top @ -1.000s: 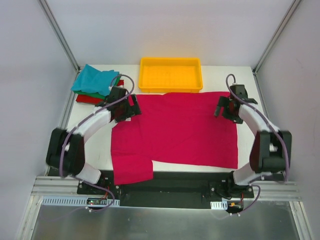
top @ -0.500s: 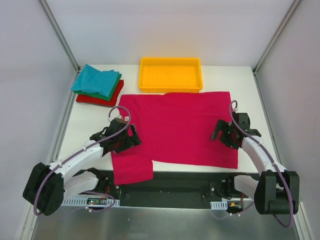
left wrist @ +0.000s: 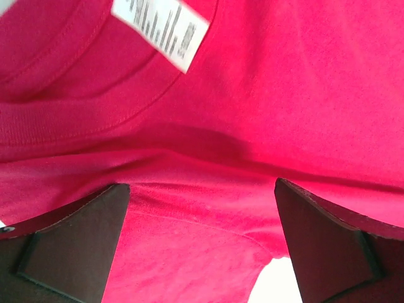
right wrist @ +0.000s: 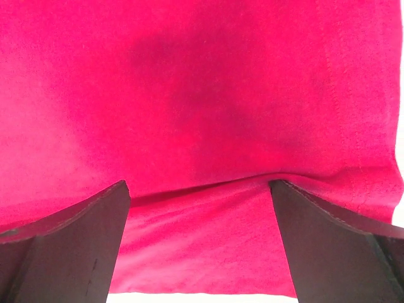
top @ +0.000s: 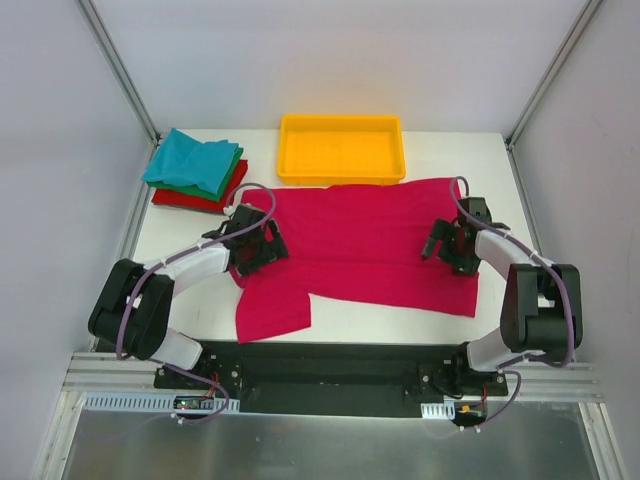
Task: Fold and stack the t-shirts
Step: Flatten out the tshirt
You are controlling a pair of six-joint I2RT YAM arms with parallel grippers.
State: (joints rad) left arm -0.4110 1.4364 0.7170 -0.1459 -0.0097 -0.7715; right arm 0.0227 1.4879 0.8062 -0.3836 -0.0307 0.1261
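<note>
The magenta-pink t-shirt (top: 370, 245) lies spread across the table, with one sleeve hanging toward the near left edge. My left gripper (top: 262, 240) sits on its left side by the collar. In the left wrist view (left wrist: 202, 252) its jaws stand wide apart over the cloth, with the white neck label (left wrist: 161, 28) above them. My right gripper (top: 447, 243) sits on the shirt's right side. Its jaws also stand wide apart (right wrist: 199, 246), with a raised crease of cloth running between the fingertips. The folded teal shirt (top: 190, 160) tops the green and red (top: 195, 200) ones at the far left.
A yellow plastic tray (top: 340, 122) stands at the far middle, touching the shirt's far edge. Metal frame posts rise at both far corners. A bare white table strip (top: 400, 322) shows between the shirt and the black base rail.
Both arms moved a little toward the near edge, then partway back. The shirt's near edge and sleeve have shifted farther from the front, and the cloth is now rumpled.
</note>
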